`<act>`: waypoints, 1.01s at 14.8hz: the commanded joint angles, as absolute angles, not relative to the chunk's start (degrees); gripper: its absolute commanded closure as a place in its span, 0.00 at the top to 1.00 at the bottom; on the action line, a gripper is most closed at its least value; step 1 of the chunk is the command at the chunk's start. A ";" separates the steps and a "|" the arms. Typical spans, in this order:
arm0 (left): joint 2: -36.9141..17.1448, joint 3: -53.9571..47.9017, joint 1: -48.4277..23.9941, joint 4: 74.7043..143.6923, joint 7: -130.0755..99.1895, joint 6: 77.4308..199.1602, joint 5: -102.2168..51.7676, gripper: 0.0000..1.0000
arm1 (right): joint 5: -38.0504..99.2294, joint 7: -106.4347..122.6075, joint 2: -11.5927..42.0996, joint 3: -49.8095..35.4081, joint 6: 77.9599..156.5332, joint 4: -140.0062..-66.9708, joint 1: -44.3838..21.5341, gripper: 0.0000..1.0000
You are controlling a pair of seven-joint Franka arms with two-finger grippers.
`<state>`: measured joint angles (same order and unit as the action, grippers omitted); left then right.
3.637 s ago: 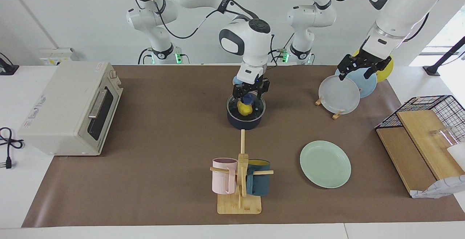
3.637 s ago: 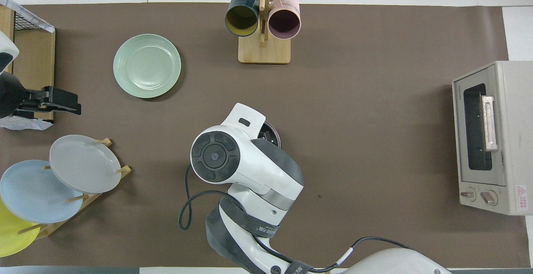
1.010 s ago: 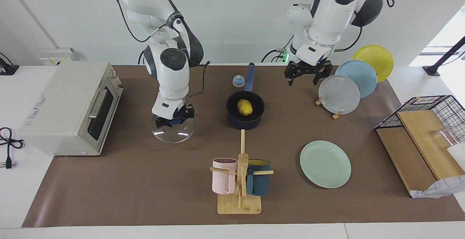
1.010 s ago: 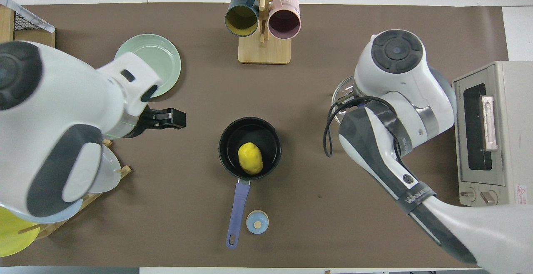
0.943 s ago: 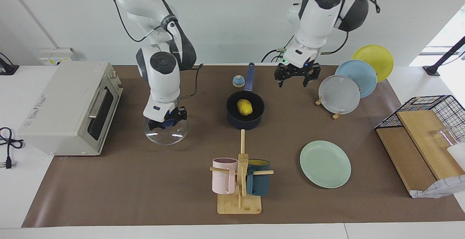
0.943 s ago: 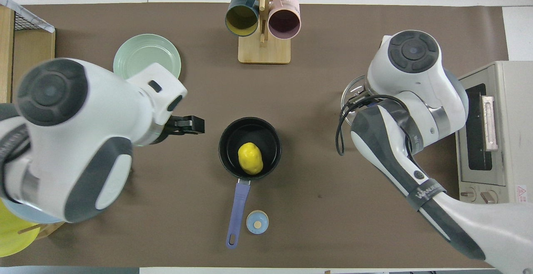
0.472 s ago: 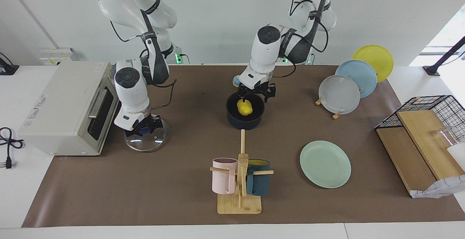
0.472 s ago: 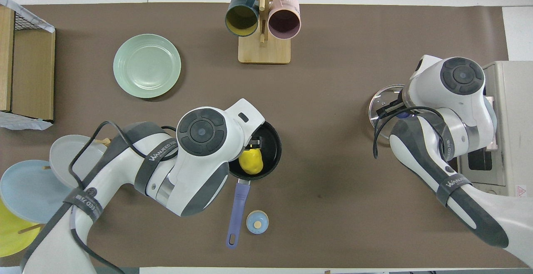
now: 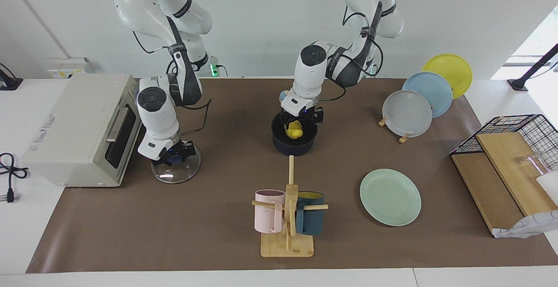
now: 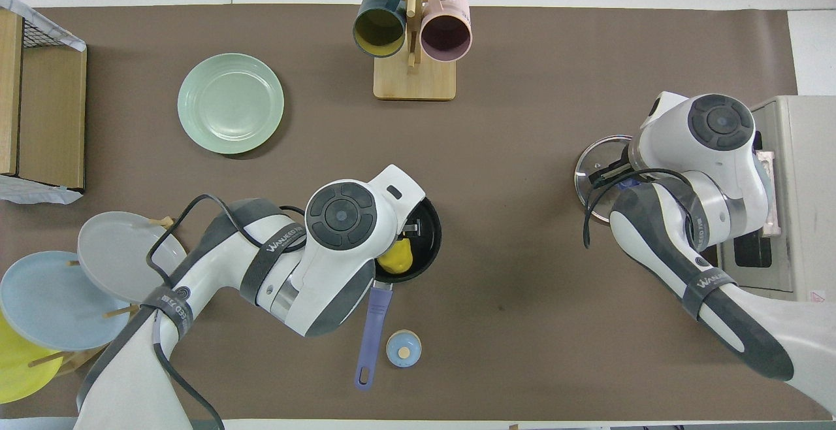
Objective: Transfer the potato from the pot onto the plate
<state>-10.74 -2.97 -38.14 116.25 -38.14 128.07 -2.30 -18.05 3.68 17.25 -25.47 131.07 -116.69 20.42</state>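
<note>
The yellow potato (image 9: 296, 130) lies in the navy pot (image 9: 294, 146) in the middle of the table; it also shows in the overhead view (image 10: 397, 258). My left gripper (image 9: 300, 123) is at the pot's mouth, open, just above the potato. The pot's blue handle (image 10: 369, 332) points toward the robots. The mint-green plate (image 9: 390, 196) lies bare, farther from the robots, toward the left arm's end. My right gripper (image 9: 172, 156) is letting go of the blue knob of a glass lid (image 9: 176, 172) in front of the toaster oven.
A toaster oven (image 9: 83, 130) stands at the right arm's end. A wooden mug rack (image 9: 287, 217) with a pink and a dark blue mug stands farther from the robots than the pot. A plate rack (image 9: 407, 112), a wire basket (image 9: 518, 134) and a small blue knob (image 10: 403, 349) are also there.
My right arm took the glass lid off the pot and carried it to the toaster oven. My left gripper came from the plate rack and is coming down over the pot toward the potato.
</note>
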 commanded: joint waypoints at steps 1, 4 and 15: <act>-11.33 -2.02 -39.81 118.39 -41.30 131.83 -3.78 1.00 | -14.60 2.46 14.34 -26.37 123.54 -111.91 20.39 1.00; -11.78 -2.02 -39.90 118.74 -41.57 132.28 -3.87 1.00 | -12.40 2.46 12.05 -26.63 108.16 -101.81 20.21 1.00; -14.15 -1.93 -41.66 118.74 -42.89 134.03 -3.87 0.83 | -5.89 -2.09 0.79 -27.16 83.50 -90.35 18.63 1.00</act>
